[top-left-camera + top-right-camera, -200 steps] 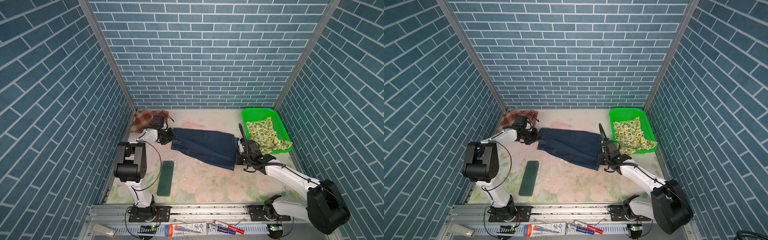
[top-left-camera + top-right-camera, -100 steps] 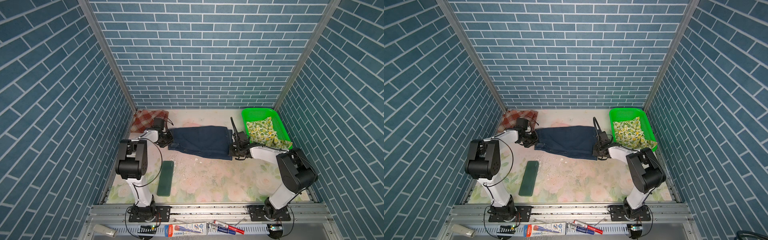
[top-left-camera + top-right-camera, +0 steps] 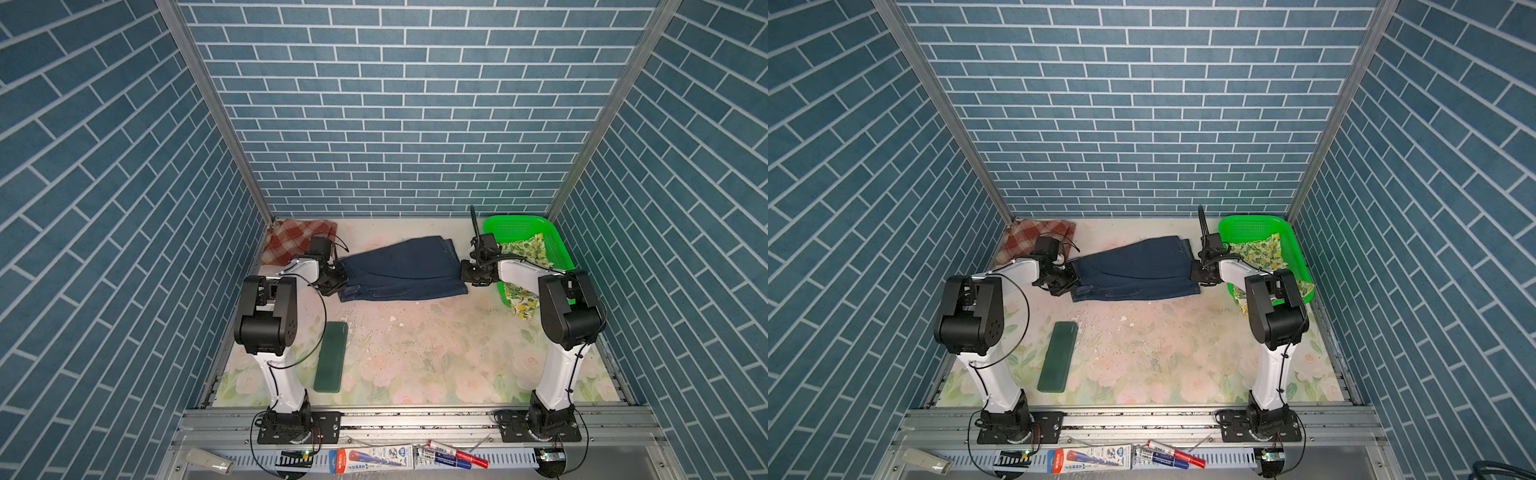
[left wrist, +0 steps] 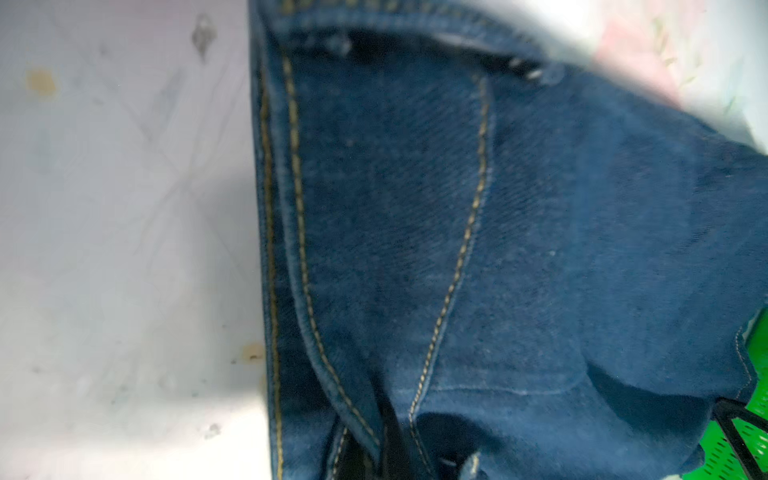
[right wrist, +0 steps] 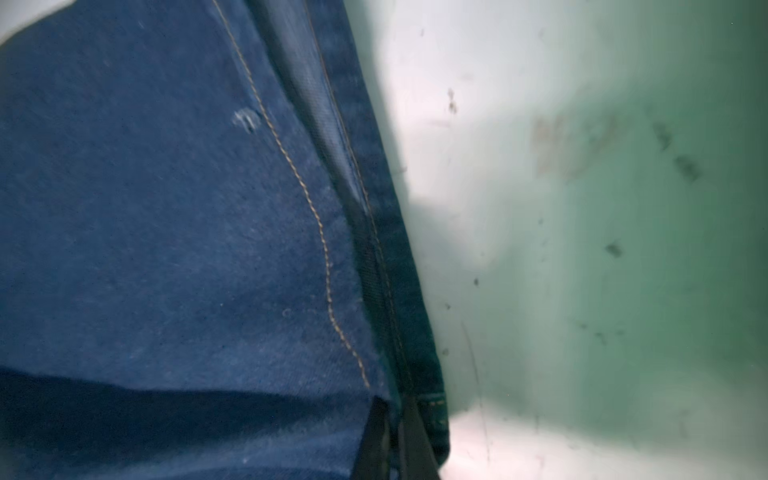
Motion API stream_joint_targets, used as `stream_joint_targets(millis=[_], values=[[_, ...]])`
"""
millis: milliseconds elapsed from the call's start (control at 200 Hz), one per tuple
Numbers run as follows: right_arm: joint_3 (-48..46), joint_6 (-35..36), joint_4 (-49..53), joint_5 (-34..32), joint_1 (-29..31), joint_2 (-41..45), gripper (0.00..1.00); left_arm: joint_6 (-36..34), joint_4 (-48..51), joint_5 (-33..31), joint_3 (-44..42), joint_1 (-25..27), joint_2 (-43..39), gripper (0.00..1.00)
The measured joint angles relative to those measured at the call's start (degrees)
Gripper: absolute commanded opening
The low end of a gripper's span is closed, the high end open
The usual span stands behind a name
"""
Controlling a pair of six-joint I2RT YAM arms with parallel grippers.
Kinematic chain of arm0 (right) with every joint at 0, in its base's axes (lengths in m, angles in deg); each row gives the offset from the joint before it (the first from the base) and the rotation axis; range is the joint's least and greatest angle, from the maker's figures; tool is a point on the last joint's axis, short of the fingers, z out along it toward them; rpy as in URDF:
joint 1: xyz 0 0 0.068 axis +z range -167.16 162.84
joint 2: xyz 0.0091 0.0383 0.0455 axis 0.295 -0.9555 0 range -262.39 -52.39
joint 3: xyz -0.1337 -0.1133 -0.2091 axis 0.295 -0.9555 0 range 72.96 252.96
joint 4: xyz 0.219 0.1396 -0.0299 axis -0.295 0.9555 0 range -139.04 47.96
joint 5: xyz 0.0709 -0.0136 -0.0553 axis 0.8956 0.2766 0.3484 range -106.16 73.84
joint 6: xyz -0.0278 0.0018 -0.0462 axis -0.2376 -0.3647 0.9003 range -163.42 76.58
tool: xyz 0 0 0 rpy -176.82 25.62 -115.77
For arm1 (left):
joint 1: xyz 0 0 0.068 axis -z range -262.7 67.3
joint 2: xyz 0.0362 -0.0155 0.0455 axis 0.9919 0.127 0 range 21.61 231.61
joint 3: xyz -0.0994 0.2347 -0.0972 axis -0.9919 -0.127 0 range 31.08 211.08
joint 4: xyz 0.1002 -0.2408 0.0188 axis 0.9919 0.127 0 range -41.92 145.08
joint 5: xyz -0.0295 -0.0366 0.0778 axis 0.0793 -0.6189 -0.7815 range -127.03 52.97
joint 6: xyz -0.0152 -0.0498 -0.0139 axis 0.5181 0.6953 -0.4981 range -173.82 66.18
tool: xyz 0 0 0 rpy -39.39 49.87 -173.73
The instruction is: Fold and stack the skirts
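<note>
Both top views bright, evenly lit and sharp; wrist views blurred, shadowed, green-tinted

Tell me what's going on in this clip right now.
Both arms are working the denim skirt at the back of the table. The left gripper is shut on its left end and the right gripper on its right end, with the cloth partly doubled over between them. The plaid skirt lies in the far left corner. The lemon-print skirt is in the green basket, spilling over its near edge.
</note>
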Motion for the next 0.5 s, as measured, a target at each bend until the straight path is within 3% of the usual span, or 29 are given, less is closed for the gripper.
stream_joint_targets(millis=[275,500], values=[[4.85,1.75,4.11,0.0,-0.37,2.73,0.0,-2.36,6.03,-1.51,13.64,0.09,-0.04,0.0],[5.07,1.75,5.18,0.9,-0.37,9.22,0.0,-4.28,9.81,-2.49,14.64,-0.37,-1.55,0.0]])
